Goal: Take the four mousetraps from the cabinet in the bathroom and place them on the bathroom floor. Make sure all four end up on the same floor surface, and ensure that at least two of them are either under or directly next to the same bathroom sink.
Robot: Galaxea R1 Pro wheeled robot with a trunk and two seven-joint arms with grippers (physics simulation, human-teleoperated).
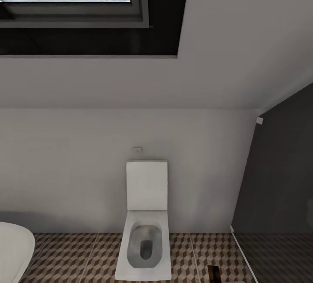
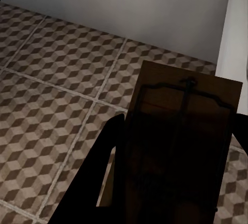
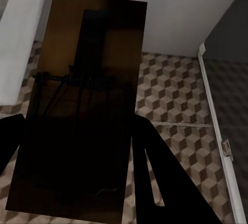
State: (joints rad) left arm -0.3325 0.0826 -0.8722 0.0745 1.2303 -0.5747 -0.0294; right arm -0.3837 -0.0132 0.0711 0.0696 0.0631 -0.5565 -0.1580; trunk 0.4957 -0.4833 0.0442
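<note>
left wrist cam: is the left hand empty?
No. A mousetrap, a tan board with dark wire, sits between the left hand's dark fingers, held above the bathroom floor.

Toilet [image 1: 145,226] on bathroom floor [image 1: 69,257]

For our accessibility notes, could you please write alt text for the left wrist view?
A tan wooden mousetrap with dark wire is gripped in the left end effector, held above the bathroom floor of cube-patterned tiles. A pale grey wall runs behind.
</note>
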